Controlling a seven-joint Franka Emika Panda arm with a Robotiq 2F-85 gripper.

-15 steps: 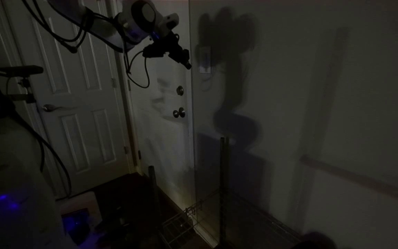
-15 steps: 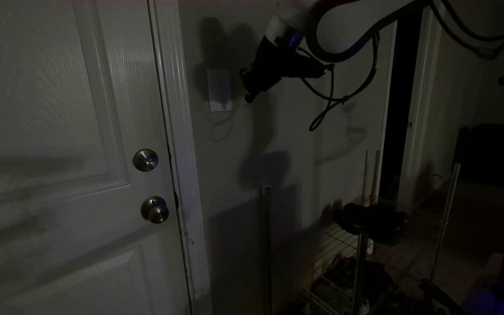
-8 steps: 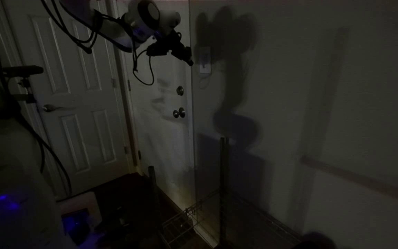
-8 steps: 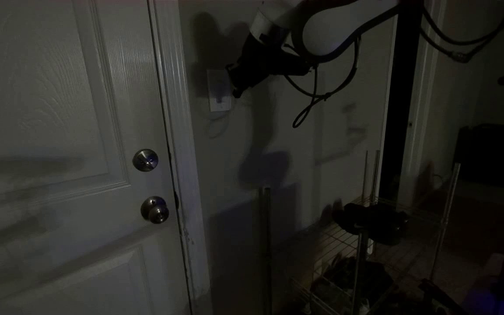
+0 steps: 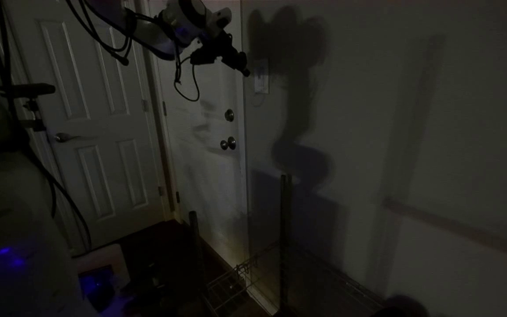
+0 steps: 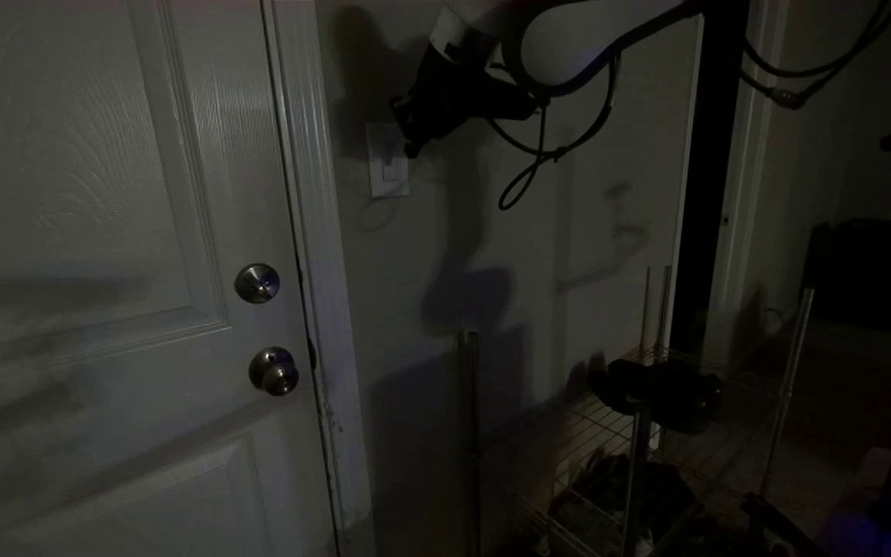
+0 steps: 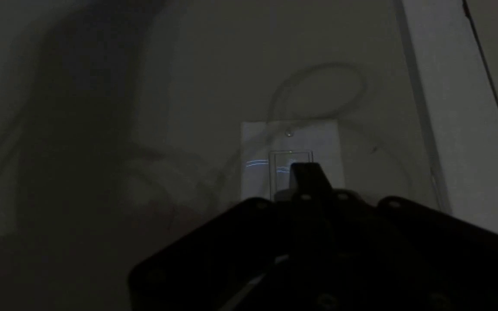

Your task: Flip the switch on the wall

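The switch is a white plate with a rectangular rocker. It shows in both exterior views (image 5: 261, 81) (image 6: 389, 179) and in the wrist view (image 7: 255, 181). It is mounted on the plain wall (image 5: 359, 114) beside the door frame. My gripper (image 5: 246, 73) is black and shut, with nothing seen between its fingers. In an exterior view the gripper (image 6: 411, 149) overlaps the plate's upper right corner. In the wrist view the gripper (image 7: 306, 166) comes from below and covers the lower part of the rocker. I cannot tell whether the tip touches the switch.
A white panelled door (image 6: 105, 193) with a round lock (image 6: 257, 283) and a knob (image 6: 274, 371) stands beside the switch. A wire rack (image 6: 600, 425) with dark things stands below the arm. A loose cable (image 6: 542, 158) hangs from the arm. The room is dim, with arm shadows on the wall.
The gripper has moved toward the switch and upward. Less of the plate now shows in an exterior view. The switch looks unmoved.
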